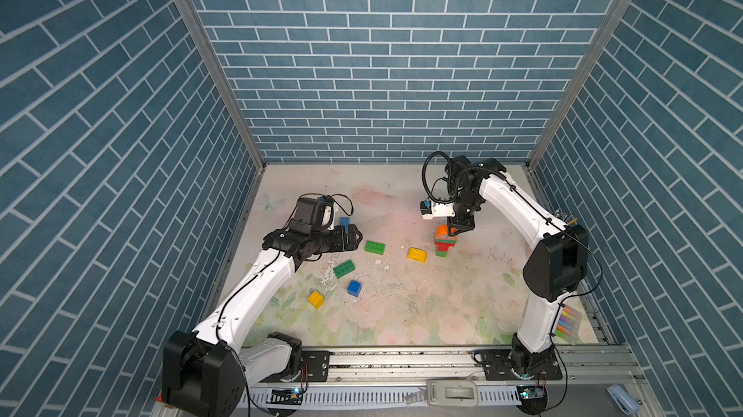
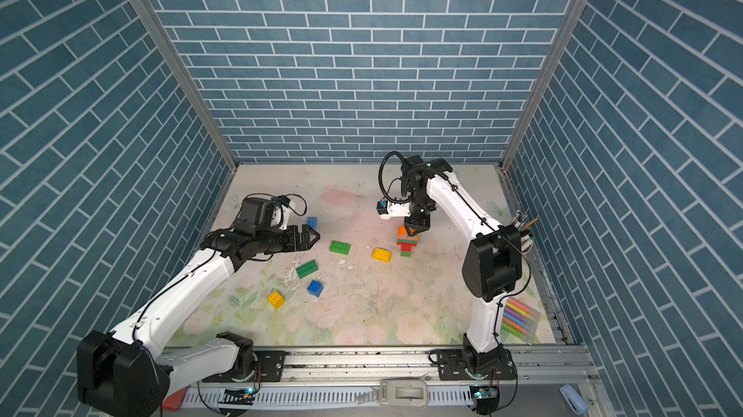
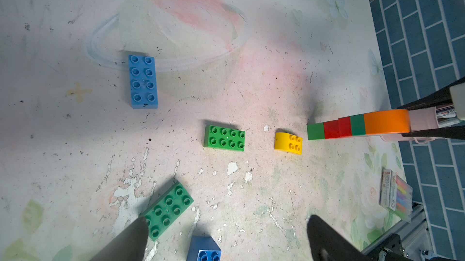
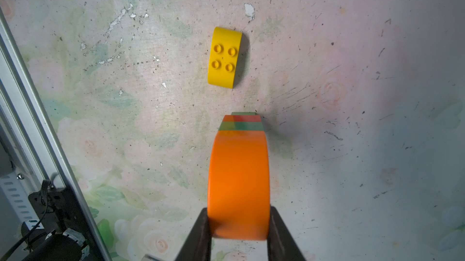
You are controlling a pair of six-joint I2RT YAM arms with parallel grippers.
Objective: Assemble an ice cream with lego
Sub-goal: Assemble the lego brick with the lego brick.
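Note:
A small stack of lego (image 1: 443, 248) (image 2: 406, 247), green, red and green bricks, stands on the flowered mat. An orange round-topped piece (image 1: 441, 230) (image 3: 386, 122) (image 4: 237, 176) caps it. My right gripper (image 1: 454, 232) (image 4: 239, 222) comes from above and is shut on the sides of that orange piece. A yellow round-topped piece (image 1: 417, 254) (image 4: 225, 57) lies just left of the stack. My left gripper (image 1: 356, 236) (image 3: 226, 222) hovers open and empty near a green oblong brick (image 1: 375, 247) (image 3: 224, 137), with a blue oblong brick (image 3: 143, 81) behind it.
A second green oblong brick (image 1: 344, 268), a blue square brick (image 1: 354, 287) and a yellow square brick (image 1: 316, 299) lie towards the front left. A pack of coloured markers (image 1: 569, 320) sits by the right arm's base. A pink cup (image 3: 422, 121) stands at the right wall.

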